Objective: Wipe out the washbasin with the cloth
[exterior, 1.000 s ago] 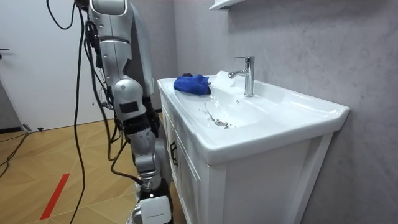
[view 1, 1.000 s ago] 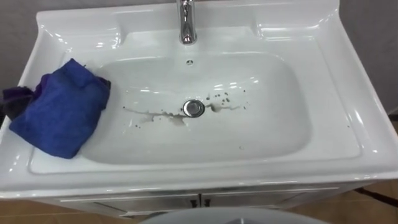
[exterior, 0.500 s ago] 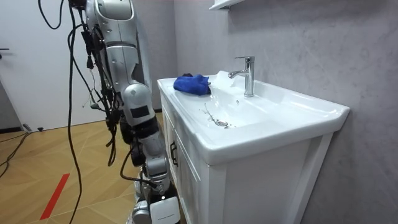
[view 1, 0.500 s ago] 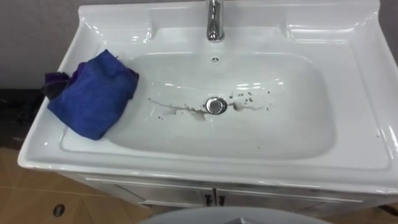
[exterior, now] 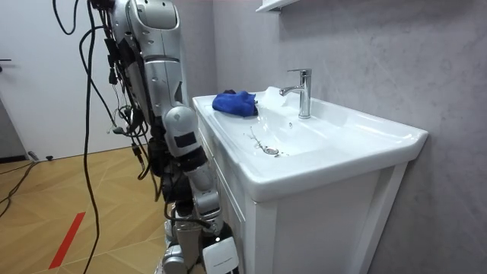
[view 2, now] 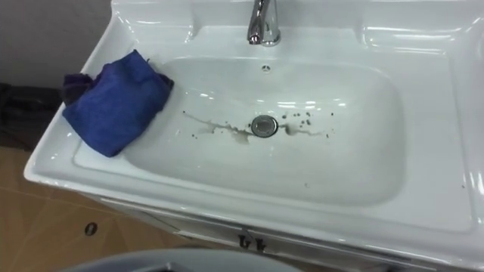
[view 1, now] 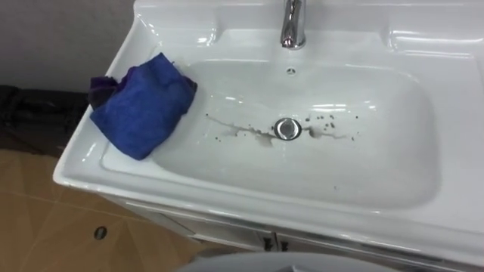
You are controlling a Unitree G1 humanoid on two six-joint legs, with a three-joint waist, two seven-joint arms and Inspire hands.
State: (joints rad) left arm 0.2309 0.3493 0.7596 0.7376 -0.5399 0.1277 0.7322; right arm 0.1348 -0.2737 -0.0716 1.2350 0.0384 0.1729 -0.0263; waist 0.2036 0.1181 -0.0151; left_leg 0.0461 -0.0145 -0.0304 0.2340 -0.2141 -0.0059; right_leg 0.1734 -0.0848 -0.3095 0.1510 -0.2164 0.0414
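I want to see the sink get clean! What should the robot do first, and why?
Probably reach for the blue cloth, which lies untouched over the basin's left edge. The brown stains beside the drain need wiping, and the cloth is the tool for it.

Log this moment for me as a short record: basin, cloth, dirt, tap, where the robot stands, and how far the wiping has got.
Basin: white, set on a white cabinet
Cloth: blue, bunched, on the basin's left rim, one edge hanging over into the bowl
Dirt: brownish streak and dark specks on both sides of the drain
Tap: chrome, back centre, no stream visible
Robot: stands at the cabinet front, facing the basin
Wiping: not begun; the cloth lies free, the dirt is unwiped
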